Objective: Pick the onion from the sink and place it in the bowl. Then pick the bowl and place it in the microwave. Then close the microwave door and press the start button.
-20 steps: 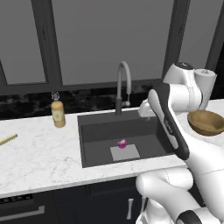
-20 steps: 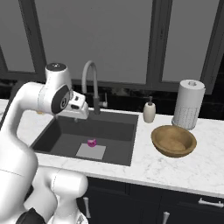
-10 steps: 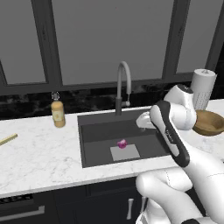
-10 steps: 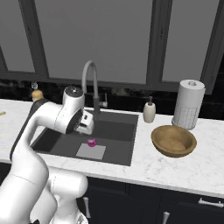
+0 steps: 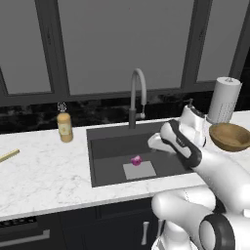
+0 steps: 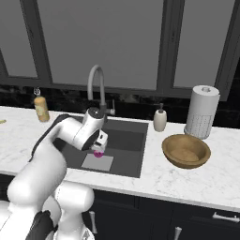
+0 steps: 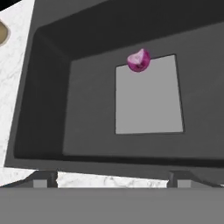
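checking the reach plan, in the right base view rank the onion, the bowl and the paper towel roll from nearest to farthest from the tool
1. The onion, on the sink floor, right under the open tool.
2. The bowl, on the counter right of the sink.
3. The paper towel roll, behind the bowl by the back wall, farthest right.
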You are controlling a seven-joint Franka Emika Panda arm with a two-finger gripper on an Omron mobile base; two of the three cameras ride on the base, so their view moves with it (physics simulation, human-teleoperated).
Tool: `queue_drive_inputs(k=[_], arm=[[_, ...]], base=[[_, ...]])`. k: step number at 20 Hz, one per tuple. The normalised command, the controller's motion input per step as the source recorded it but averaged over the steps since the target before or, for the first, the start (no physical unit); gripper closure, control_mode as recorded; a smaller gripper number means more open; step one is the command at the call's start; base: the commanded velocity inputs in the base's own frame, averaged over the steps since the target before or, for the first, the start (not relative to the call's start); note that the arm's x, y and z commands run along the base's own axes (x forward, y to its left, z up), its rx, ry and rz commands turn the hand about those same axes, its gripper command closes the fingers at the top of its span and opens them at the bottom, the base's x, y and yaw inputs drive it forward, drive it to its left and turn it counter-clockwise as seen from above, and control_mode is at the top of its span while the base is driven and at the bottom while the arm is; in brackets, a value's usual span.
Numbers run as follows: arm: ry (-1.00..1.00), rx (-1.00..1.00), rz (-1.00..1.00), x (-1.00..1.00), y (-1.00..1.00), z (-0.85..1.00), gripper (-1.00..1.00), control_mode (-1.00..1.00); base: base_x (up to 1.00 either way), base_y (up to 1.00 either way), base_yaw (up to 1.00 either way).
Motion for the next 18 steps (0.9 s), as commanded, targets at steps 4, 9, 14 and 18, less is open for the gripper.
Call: queue_drive_inputs(k=[4,9,14,18], arm=[[0.13,0.13,0.00,0.61,-0.08,-0.38,-1.00,-1.00],[0.15,0.06,0.00,0.62,-0.01,-0.29,-1.00,-1.00],[0.20,0.00,0.00,0.56,0.00,-0.34,-1.00,-1.00],[0.08,0.00,0.00,0.36,0.00,-0.40,-1.00,-1.00]], base=[[0.00,0.00,0.00],[0.00,0.00,0.00],[0.00,0.00,0.00],[0.00,0.00,0.00]])
